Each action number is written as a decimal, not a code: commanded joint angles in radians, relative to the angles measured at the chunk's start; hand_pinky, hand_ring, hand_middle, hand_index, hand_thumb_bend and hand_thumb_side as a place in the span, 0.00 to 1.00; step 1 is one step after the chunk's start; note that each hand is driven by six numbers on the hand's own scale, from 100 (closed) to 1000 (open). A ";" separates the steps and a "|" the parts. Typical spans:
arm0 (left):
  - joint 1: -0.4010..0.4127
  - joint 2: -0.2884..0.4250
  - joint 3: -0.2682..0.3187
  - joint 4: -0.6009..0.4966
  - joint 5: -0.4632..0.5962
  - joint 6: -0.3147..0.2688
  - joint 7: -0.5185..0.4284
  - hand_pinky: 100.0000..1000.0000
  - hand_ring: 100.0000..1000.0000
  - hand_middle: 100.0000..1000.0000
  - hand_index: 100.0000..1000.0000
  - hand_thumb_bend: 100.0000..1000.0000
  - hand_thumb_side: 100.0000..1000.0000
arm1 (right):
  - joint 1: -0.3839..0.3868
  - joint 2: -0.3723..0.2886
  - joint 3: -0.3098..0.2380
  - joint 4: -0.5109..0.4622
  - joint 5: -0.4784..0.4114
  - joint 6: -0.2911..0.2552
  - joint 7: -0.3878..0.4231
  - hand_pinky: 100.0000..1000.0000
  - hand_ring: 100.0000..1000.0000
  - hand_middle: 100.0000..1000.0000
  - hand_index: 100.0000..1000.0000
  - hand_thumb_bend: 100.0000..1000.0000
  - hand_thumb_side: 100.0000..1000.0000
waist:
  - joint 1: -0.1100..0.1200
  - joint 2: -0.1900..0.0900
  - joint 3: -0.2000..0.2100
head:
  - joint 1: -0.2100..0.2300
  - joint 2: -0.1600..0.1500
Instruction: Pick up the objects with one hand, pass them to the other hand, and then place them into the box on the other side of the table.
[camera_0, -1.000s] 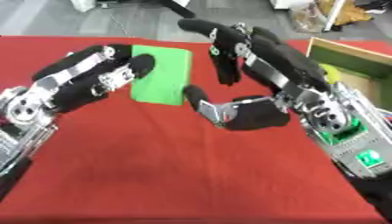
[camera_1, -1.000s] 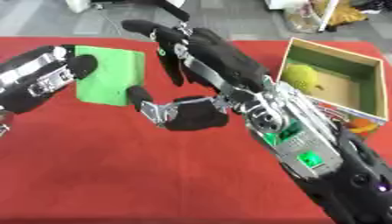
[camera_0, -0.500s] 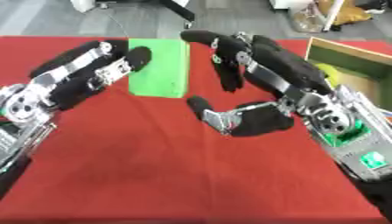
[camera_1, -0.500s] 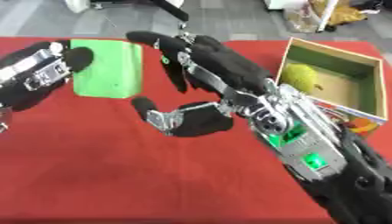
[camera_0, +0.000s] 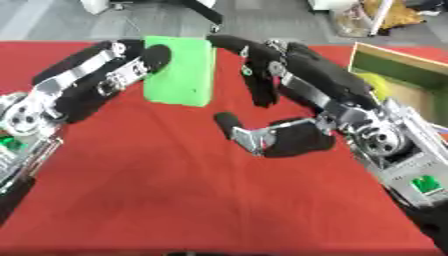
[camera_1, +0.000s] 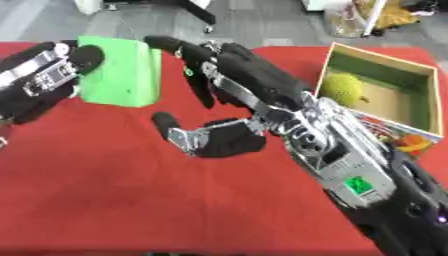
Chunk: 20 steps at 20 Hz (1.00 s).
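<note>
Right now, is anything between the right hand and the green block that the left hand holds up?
Nothing visible. The left hand grips the green block by its left edge, and the right hand is open just to its right, fingers above and thumb below. Only bare red table shows in the gap between them.

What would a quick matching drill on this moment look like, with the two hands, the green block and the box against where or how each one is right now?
Things:
1. left hand
2. right hand
3. green block
4. box

States:
A. open, fingers spread beside the block, thumb below
B. at the table's right edge, with a yellow-green fruit inside
C. fingers pressed on the block's left side
D. lifted up off the red cloth, between the two hands

Pairs: 1-C, 2-A, 3-D, 4-B
</note>
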<state>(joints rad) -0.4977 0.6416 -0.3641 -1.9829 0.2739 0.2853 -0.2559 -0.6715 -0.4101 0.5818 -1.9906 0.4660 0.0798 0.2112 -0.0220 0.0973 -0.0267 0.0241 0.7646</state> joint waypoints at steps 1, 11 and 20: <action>-0.021 0.001 0.001 -0.017 0.012 0.000 -0.006 0.77 0.50 0.47 0.64 0.09 0.78 | -0.010 0.000 0.000 -0.009 0.007 0.019 -0.030 0.15 0.30 0.13 0.97 0.11 0.42 | -0.007 -0.008 0.000 | -0.002 0.005; -0.017 -0.009 -0.017 -0.017 0.009 0.015 -0.015 0.77 0.49 0.47 0.64 0.08 0.78 | -0.016 0.026 0.007 -0.009 0.041 0.063 -0.112 0.14 0.29 0.12 0.96 0.12 0.40 | -0.006 -0.007 -0.002 | -0.007 0.005; -0.026 -0.020 -0.034 -0.017 0.011 0.023 -0.024 0.77 0.50 0.47 0.64 0.08 0.78 | -0.023 0.044 0.013 -0.009 0.056 0.092 -0.150 0.13 0.28 0.11 0.94 0.12 0.39 | -0.006 -0.008 -0.004 | -0.010 0.005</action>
<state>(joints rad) -0.5077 0.6178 -0.3803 -1.9823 0.2813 0.3055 -0.2743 -0.6694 -0.3742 0.6049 -1.9906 0.5144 0.1660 0.0742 -0.0220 0.0973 -0.0296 0.0161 0.7646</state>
